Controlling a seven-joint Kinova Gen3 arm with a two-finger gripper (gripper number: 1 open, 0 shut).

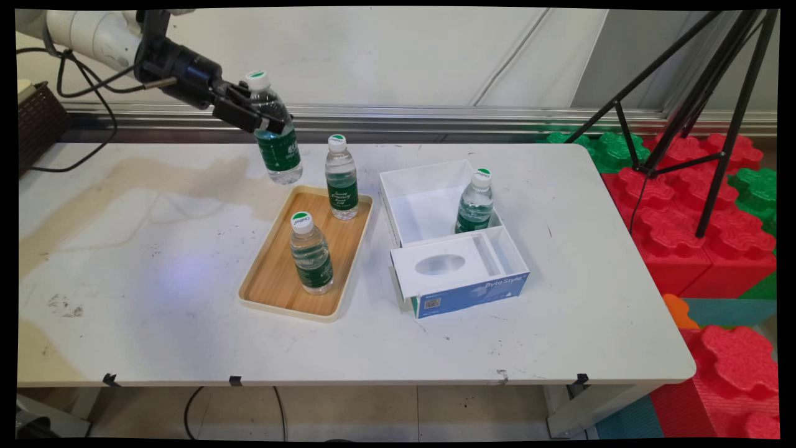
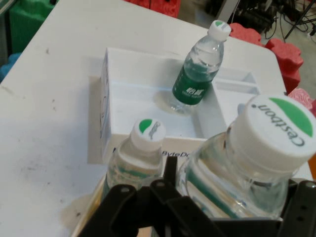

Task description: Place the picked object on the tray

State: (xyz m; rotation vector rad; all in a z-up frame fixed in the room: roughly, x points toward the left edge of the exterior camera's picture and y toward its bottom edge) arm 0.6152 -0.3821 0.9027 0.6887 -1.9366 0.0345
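Note:
My gripper (image 1: 268, 120) is shut on a clear water bottle (image 1: 276, 138) with a green label and white cap, held tilted in the air above the far left corner of the wooden tray (image 1: 271, 283). Its cap (image 2: 274, 126) fills the hand view's lower right, close to the camera. Two more bottles stand on the tray, one at the far end (image 1: 341, 180) and one nearer (image 1: 310, 254). The far one's cap (image 2: 147, 131) shows in the hand view. A fourth bottle (image 1: 475, 203) (image 2: 196, 74) stands inside the white box (image 1: 429, 208).
The white box (image 2: 132, 98) has a blue front side and a lidded section with an oval opening (image 1: 440, 264). A black tripod (image 1: 709, 99) stands over red and green foam blocks (image 1: 678, 205) at the right. A dark basket (image 1: 38, 121) sits at the far left.

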